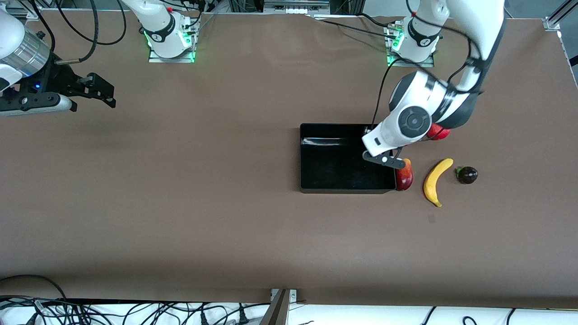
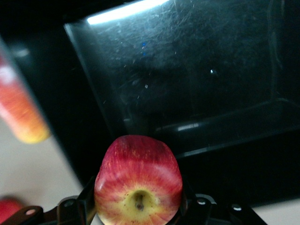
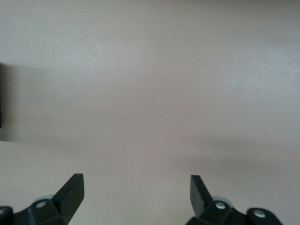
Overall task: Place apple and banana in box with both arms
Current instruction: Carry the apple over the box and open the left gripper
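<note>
My left gripper [image 1: 388,161] is shut on the apple [image 2: 138,180], red with yellow streaks and a pale stem dimple, and holds it over the black box's [image 1: 345,191] end toward the left arm. The left wrist view shows the box's glossy floor [image 2: 197,70] under the apple. In the front view the apple is hidden by the left hand. The banana [image 1: 434,181] lies on the table beside the box, toward the left arm's end. My right gripper [image 1: 100,91] is open and empty over bare table at the right arm's end; its fingers [image 3: 70,192] show only tabletop between them.
A red-yellow mango [image 1: 404,176] lies against the box's outer wall, between box and banana. A plain red round fruit [image 1: 439,132] sits partly under the left arm. A dark purple fruit [image 1: 467,174] lies next to the banana.
</note>
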`<state>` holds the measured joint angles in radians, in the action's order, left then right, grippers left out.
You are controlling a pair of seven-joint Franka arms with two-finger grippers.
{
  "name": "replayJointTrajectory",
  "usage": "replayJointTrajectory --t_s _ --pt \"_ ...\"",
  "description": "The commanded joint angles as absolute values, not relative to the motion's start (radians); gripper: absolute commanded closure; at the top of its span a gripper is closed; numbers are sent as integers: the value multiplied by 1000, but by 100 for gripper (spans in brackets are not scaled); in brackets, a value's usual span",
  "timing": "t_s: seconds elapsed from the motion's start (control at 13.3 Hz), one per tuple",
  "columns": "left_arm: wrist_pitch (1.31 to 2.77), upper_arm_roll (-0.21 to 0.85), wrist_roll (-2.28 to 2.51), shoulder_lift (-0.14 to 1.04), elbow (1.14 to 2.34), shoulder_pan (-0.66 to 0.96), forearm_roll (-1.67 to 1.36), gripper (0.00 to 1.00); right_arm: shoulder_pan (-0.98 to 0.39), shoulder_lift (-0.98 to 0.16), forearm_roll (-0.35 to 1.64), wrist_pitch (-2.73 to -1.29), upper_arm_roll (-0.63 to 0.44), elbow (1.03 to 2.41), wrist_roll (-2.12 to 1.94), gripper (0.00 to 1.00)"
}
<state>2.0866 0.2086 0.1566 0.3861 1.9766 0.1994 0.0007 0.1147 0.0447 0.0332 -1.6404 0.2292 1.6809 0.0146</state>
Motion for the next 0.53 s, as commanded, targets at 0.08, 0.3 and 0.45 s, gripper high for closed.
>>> replayJointTrajectory --t_s 0.08,0.3,0.45 --pt "2223 207 179 445 2020 230 2 77 140 35 18 -1626 233 1638 8 0" --pt "2235 207 214 468 2019 252 2 42 138 8 21 -1631 232 1635 17 0" --pt "2220 207 221 460 2005 252 3 0 138 3 12 -1646 230 1635 17 0"
